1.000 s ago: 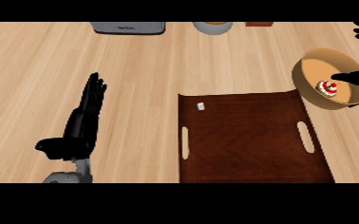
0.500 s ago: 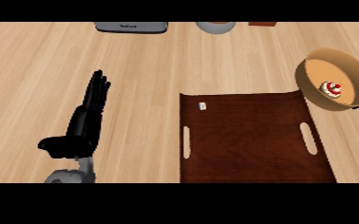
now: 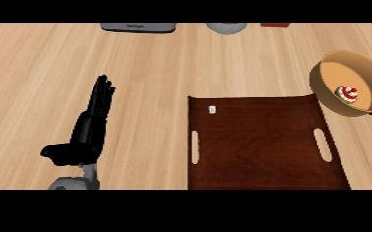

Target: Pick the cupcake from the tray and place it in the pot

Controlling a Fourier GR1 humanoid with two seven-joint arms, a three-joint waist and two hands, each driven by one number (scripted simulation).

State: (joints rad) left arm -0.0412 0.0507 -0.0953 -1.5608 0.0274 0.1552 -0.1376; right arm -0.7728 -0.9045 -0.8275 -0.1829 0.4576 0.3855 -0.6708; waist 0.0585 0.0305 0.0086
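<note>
Inside the pot (image 3: 328, 73) at the view's right edge sits the cupcake (image 3: 348, 93), white with red on top, low toward the near side. By how things lie, the placing looks done: the cupcake is off the tray (image 3: 262, 147) and rests on the pot's tan inside. The pot is cut by the frame, so only its left part shows, and whether the cupcake stands upright or leans cannot be told at this size.

Just left of the pot and below it lies the dark brown tray, its upper right corner close to the pot's rim, which suits a short carry from one to the other. It has a pale slot handle at each side and one small white scrap (image 3: 211, 109) near its upper left corner; what that scrap is I cannot make out.

Well apart to the left, the left hand (image 3: 93, 118) rests over the bare counter (image 3: 145, 69), fingers straight and together pointing up the view, thumb out to the side, holding nothing. The right hand shows nowhere.

Along the counter's far edge three things are cropped: a grey flat box (image 3: 138, 27), a grey round thing (image 3: 226, 27) and a reddish-brown block (image 3: 275, 24), none identifiable.
</note>
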